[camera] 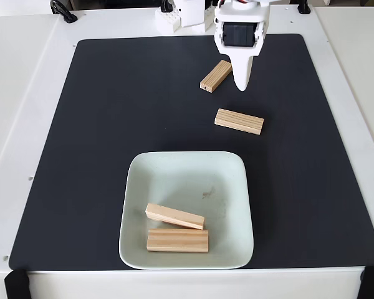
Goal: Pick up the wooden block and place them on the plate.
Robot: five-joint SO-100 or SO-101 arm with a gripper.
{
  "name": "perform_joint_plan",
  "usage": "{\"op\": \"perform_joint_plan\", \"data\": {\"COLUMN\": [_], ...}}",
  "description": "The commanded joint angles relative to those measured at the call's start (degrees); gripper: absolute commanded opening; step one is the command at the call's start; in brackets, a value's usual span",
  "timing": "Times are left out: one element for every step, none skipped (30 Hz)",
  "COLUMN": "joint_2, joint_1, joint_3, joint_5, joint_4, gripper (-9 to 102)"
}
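Two wooden blocks lie on the black mat: one (215, 76) slanted at the back, another (239, 121) nearly level a little nearer. Two more rest inside the pale green plate (132, 187) at the front, one (177, 240) flat along its near side and one (174, 216) just behind it, leaning against it. My white gripper (240, 84) points down at the back of the mat, its tip just right of the slanted block and apart from it. Its fingers show as one closed taper with nothing between them.
The black mat (100, 124) covers most of the white table. The arm's white base (184, 15) stands at the back edge. Black clamps (15, 283) sit at the table's front corners.
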Motion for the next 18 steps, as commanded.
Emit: {"op": "perform_joint_plan", "data": {"joint_2": [-1.1, -1.6, -2.1, -2.7, -3.0, -3.3, -3.9, -4.5, -5.1, -5.6, -6.2, -6.5, -6.9, -7.2, -7.6, -8.2, -8.7, -9.3], "joint_1": [-0.3, -0.3, -0.3, -0.3, -0.3, -0.3, -0.3, -0.3, -0.3, -0.3, -0.3, -0.3, -0.3, -0.3, -0.3, -0.3, -0.3, -0.3], "joint_3": [-2.5, -2.2, -2.1, -2.1, -2.1, -2.1, -2.1, -2.1, -2.1, -2.1, -2.1, -2.1, -2.1, -2.1, -2.1, -2.2, -2.4, -2.5], "joint_5": [0.3, 0.3, 0.3, 0.3, -0.2, -0.4, -0.4, -0.4, -0.4, -0.4, -0.3, 0.0, 0.2, 0.2, 0.2, 0.3, 0.3, 0.3], "joint_4": [0.5, 0.5, 0.6, 0.6, 0.4, 0.2, 0.1, -0.1, -0.1, -0.1, -0.1, -0.1, -0.1, -0.1, -0.1, -0.1, -0.1, -0.2], "gripper": [8, 13, 18, 23, 26, 30, 32, 32, 32, 32, 32, 32, 32, 32, 32, 32, 32, 32]}}
